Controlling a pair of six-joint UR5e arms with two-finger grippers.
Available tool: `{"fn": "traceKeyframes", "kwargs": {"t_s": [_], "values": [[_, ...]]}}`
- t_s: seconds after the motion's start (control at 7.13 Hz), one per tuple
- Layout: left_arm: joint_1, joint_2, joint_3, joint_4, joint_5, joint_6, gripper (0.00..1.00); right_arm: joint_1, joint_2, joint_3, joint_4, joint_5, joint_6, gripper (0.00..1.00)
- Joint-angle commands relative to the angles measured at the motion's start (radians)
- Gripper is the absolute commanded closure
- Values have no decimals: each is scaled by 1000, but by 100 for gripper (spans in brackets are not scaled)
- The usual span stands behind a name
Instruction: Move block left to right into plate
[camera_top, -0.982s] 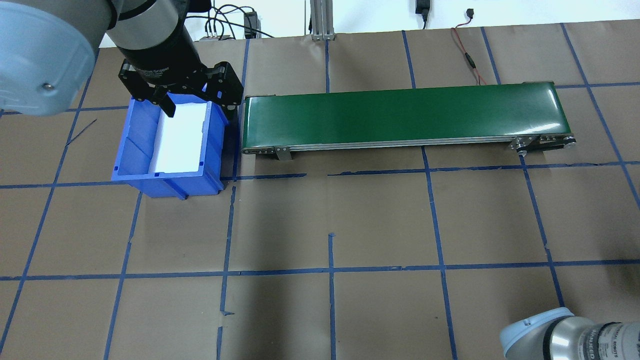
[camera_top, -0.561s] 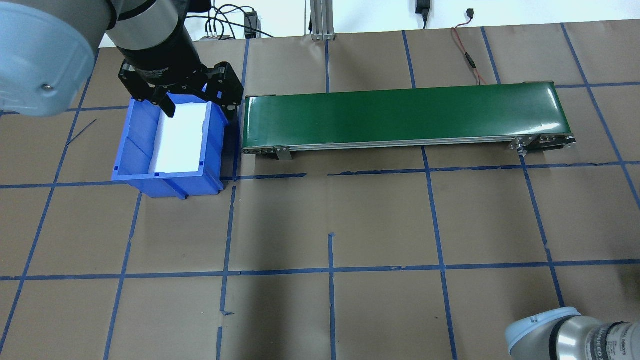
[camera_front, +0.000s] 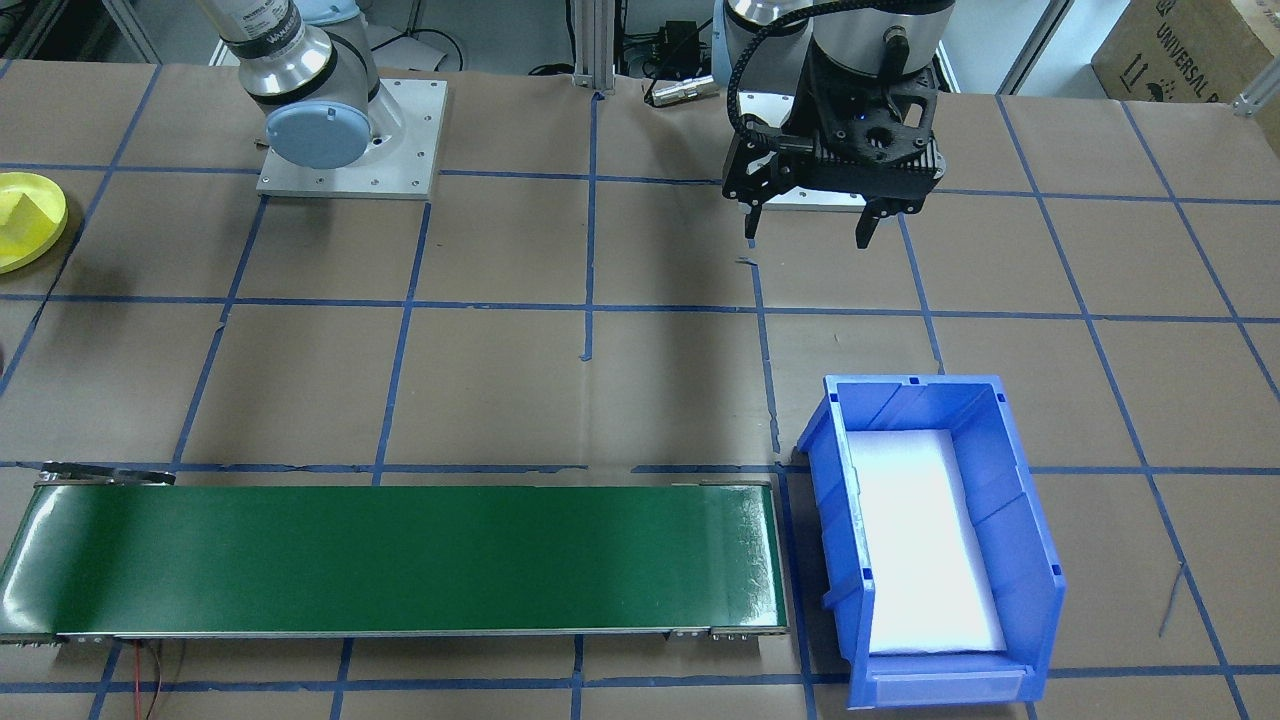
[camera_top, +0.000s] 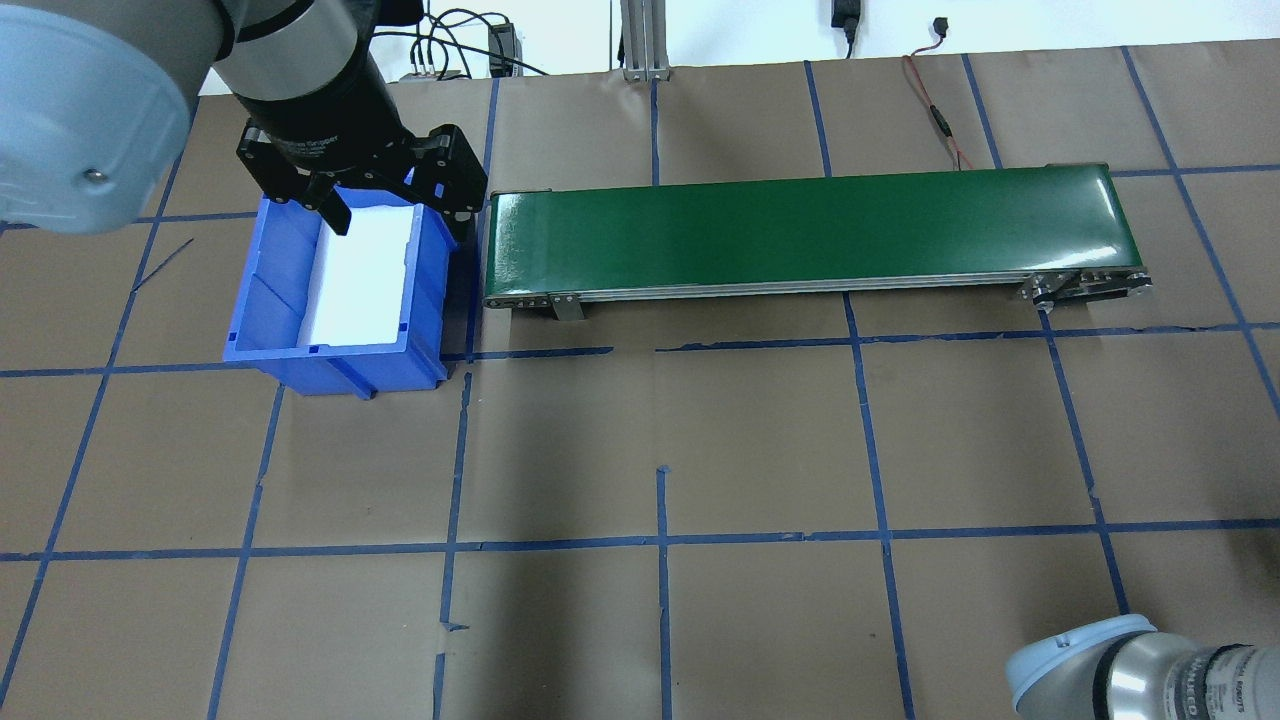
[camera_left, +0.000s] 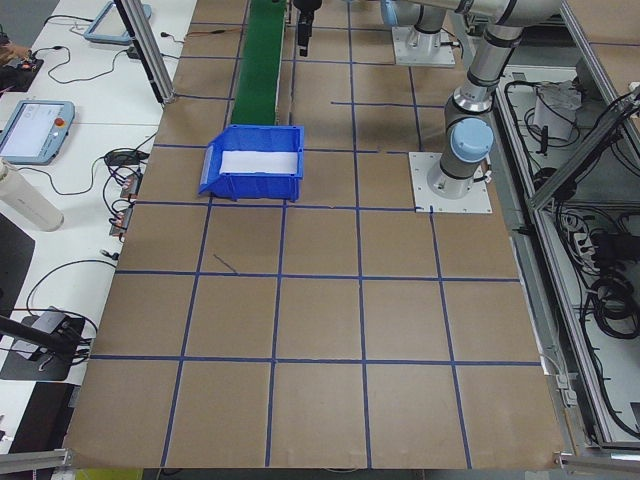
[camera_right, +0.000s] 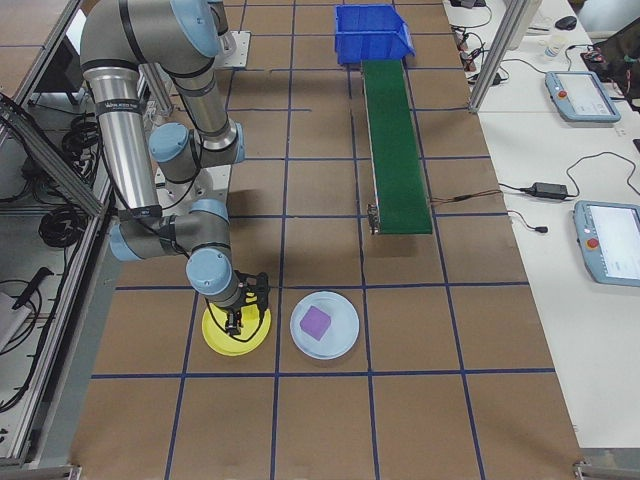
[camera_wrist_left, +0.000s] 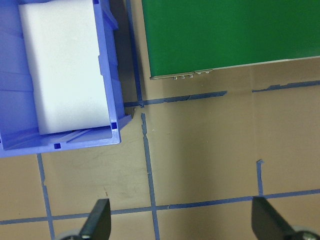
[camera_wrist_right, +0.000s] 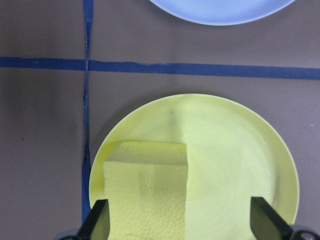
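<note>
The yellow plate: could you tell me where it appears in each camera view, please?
Front-facing: yellow plate at left edge.
Overhead: absent.
Exterior left: absent.
Exterior right: lower left, under the right gripper.
Left wrist: absent.
Right wrist: lower centre.
Shared landmark: the yellow block on it.

Hidden and cut-off parts

The yellow block (camera_wrist_right: 145, 197) and the yellow plate (camera_wrist_right: 235, 165) run off the bottom edge of the right wrist view; the front-facing view crops the plate at its left edge, and a pale plate (camera_wrist_right: 220, 7) is cut by the wrist view's top edge.
</note>
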Motion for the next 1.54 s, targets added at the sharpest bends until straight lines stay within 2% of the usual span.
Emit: {"fn": "traceKeyframes", "kwargs": {"t_s": [0.0, 0.14, 0.28, 0.42, 0.56, 0.84, 0.98, 1.12, 1.26, 1.4], "values": [[1, 0, 2, 0, -1, -1, 0, 160, -11, -68, -5, -15, 94, 0], [-1, 0, 2, 0, -1, -1, 0, 260, -23, -105, 15, -24, 177, 0], [1, 0, 2, 0, -1, -1, 0, 384, -87, -119, 137, -68, 305, 0], [-1, 0, 2, 0, -1, -1, 0, 493, -174, -142, 234, -70, 426, 0], [1, 0, 2, 0, -1, -1, 0, 577, -225, -172, 321, -70, 523, 0], [1, 0, 2, 0, 0, -2, 0, 769, -239, -255, 368, -73, 716, 0], [1, 0, 2, 0, -1, -2, 0, 896, -239, -328, 418, -123, 828, 0], [1, 0, 2, 0, 0, -2, 0, 1023, -239, -396, 525, -124, 995, 0], [1, 0, 2, 0, 0, -1, 0, 1154, -239, -415, 567, -116, 1170, 0], [1, 0, 2, 2, -1, -1, 0, 1291, -238, -416, 564, -121, 1293, 0]]}}
